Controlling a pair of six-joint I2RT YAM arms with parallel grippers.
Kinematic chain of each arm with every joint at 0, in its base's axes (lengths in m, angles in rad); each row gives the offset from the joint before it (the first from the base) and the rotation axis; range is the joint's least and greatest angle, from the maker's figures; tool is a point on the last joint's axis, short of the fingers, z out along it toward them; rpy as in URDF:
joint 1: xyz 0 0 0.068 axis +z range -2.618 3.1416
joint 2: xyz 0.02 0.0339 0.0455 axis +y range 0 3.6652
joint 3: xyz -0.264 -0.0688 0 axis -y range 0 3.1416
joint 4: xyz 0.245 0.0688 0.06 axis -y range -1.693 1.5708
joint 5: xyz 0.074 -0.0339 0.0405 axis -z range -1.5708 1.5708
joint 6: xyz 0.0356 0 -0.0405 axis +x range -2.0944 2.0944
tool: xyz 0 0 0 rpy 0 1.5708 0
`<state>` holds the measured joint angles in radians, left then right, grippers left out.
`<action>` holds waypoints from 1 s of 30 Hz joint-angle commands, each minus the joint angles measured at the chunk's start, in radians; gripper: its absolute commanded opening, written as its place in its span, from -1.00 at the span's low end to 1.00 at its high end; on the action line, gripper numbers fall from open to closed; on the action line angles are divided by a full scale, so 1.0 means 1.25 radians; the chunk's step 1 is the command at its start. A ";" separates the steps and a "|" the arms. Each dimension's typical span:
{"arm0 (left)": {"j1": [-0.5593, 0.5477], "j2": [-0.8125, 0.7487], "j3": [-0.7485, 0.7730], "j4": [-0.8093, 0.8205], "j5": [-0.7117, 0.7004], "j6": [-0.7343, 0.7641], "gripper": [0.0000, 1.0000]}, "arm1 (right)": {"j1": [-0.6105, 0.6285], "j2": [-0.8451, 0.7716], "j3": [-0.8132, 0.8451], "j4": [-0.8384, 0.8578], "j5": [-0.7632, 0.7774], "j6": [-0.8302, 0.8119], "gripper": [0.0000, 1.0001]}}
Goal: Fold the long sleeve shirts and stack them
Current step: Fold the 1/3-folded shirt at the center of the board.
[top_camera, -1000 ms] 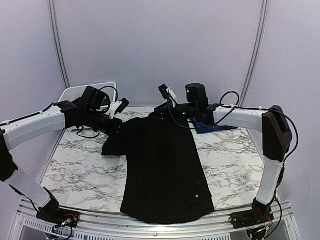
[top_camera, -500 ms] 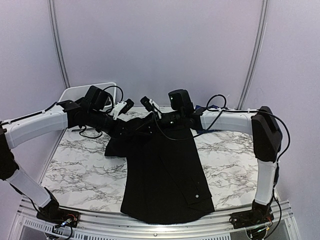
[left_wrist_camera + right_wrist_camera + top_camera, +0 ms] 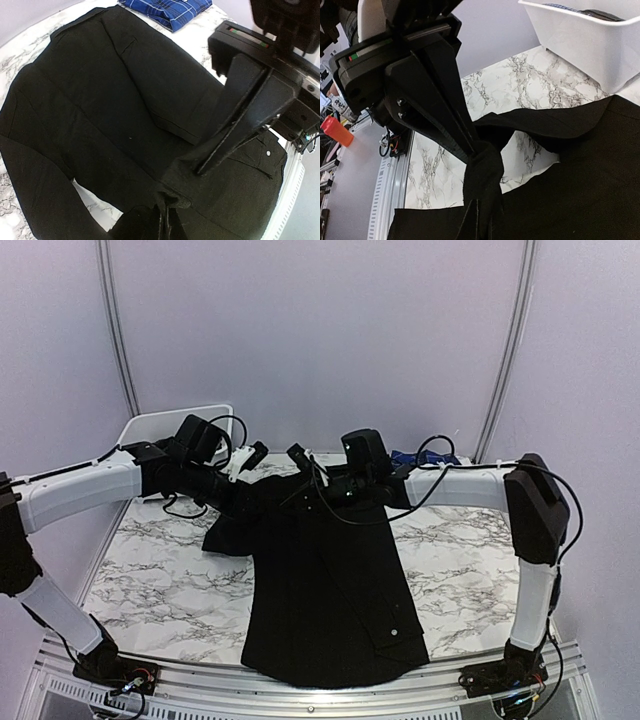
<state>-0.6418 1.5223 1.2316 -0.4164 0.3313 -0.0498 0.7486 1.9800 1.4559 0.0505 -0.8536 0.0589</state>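
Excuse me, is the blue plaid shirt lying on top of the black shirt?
No, the blue plaid shirt lies on the marble table beside the black shirt.

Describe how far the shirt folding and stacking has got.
Done: the blue plaid shirt looks folded at the far edge of the table. In hand: the left hand and right hand are both shut on a sleeve of the black shirt. Left: folding it and stacking the two.

You have a white plastic bin (image 3: 160, 418) at the far left corner of the marble tabletop (image 3: 160, 585). Beyond the table's metal rail (image 3: 387, 172) you see a small orange-red object (image 3: 337, 131).
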 commanded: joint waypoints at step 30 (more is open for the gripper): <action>0.106 0.092 0.001 0.064 -0.259 -0.368 0.43 | -0.046 -0.477 -0.259 -0.420 0.920 0.217 -1.00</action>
<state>-0.5148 1.6020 1.2407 -0.3340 0.0246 -0.4629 0.7082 1.4204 1.0565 -0.4137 0.1612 0.3229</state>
